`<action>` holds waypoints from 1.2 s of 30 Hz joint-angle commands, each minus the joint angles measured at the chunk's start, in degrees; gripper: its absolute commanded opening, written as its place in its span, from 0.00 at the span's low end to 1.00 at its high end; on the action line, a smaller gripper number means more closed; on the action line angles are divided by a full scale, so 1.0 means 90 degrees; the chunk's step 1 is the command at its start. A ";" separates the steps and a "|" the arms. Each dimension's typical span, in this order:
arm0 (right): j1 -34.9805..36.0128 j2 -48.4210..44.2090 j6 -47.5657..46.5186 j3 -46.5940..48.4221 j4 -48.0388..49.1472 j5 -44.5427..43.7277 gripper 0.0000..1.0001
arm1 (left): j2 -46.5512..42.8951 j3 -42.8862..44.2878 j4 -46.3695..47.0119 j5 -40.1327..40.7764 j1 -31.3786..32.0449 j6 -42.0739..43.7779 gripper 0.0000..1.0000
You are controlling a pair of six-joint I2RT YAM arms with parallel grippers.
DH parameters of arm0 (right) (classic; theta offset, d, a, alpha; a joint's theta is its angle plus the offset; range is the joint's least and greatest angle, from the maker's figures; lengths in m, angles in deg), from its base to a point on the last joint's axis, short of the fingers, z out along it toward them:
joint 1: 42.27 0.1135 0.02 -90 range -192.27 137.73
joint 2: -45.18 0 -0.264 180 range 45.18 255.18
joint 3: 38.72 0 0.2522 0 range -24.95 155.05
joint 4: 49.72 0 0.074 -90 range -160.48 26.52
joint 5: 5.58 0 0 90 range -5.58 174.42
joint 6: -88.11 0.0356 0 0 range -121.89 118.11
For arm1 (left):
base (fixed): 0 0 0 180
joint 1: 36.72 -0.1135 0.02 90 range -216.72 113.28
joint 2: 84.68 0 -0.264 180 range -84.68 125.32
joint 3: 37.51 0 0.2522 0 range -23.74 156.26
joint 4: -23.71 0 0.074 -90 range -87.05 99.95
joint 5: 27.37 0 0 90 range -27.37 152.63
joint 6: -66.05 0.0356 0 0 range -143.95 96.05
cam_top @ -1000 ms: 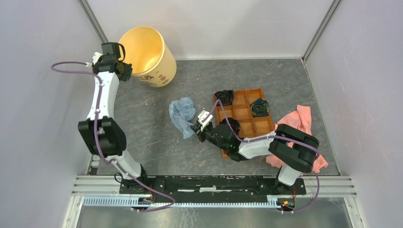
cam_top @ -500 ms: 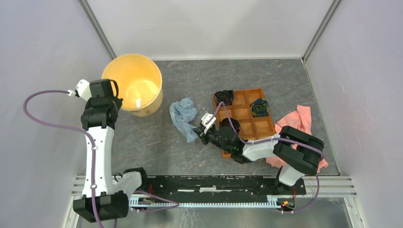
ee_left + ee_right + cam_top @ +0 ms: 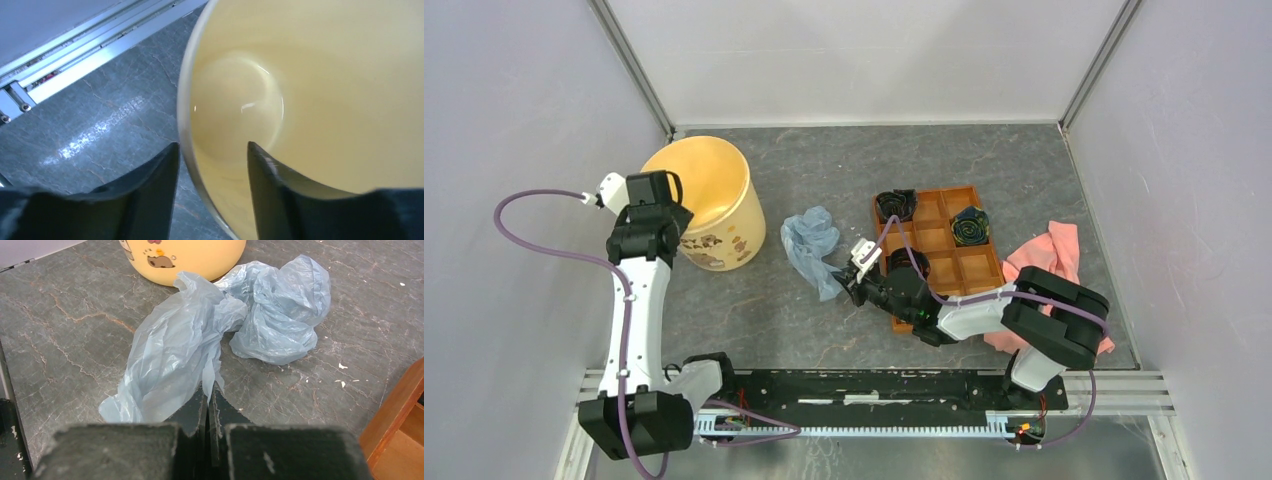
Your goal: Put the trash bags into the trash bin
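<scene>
The trash bag [image 3: 809,240] is crumpled pale blue plastic lying on the grey table between the bin and the tray; it fills the right wrist view [image 3: 200,335]. My right gripper [image 3: 849,278] [image 3: 209,390] is shut on a fold at the bag's near end. The trash bin [image 3: 714,225] is a cream-yellow bucket with cartoon prints, at the left; its base shows in the right wrist view [image 3: 185,255]. My left gripper [image 3: 664,205] [image 3: 210,150] is open and straddles the bin's rim [image 3: 186,100], one finger outside and one inside. The bin is empty inside.
An orange compartment tray [image 3: 969,265] sits right of the bag, with dark rolled items in three cells [image 3: 896,205] [image 3: 970,226]. A pink cloth [image 3: 1059,260] lies at the right by my right arm. Enclosure walls stand close on three sides. A metal rail [image 3: 75,45] runs beside the bin.
My left arm swung down and left, bringing the bin out of the back corner toward the front; it was tipped and now stands more upright. The right gripper and bag barely moved.
</scene>
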 commanded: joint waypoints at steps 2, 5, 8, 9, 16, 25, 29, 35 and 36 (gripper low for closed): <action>-0.0005 -0.0242 -0.0015 -0.0004 0.0168 0.0015 0.00 | -0.0088 0.0536 0.0070 0.0079 -0.0030 -0.0050 0.74; -0.0004 -0.0251 -0.0013 0.0070 0.0018 -0.0047 0.00 | -0.0444 0.0711 -0.0052 -0.0215 -0.0016 0.0191 0.81; -0.0004 -0.0229 -0.0011 0.0095 -0.0034 -0.0103 0.00 | -0.0882 0.0773 -0.0093 -0.1147 -0.0016 0.0667 0.83; -0.0005 -0.0224 -0.0010 0.0104 -0.0055 -0.0112 0.00 | -0.1040 0.0729 -0.0016 -0.1702 -0.0017 0.0901 0.83; -0.0004 -0.0195 0.0158 0.0134 -0.0160 -0.0219 0.00 | -0.1919 -0.0507 0.1258 -0.6041 0.0001 0.1184 1.00; -0.0013 -0.0189 0.0430 0.0134 -0.0411 -0.0443 0.00 | -0.3211 -0.2780 0.1737 -0.6612 0.0447 0.0749 1.00; -0.0014 -0.0160 0.0493 0.0152 -0.0579 -0.0613 0.00 | -0.3484 -0.3275 0.1657 -0.6548 0.0865 0.0748 1.00; -0.0014 -0.0017 0.0630 0.0280 -0.0690 -0.0732 0.00 | -0.3462 -0.3420 0.1326 -0.5652 0.1537 0.0517 0.96; -0.0021 0.0007 0.0639 0.0297 -0.0705 -0.0735 0.00 | -0.3442 -0.3395 0.1306 -0.5386 0.1703 0.0467 0.95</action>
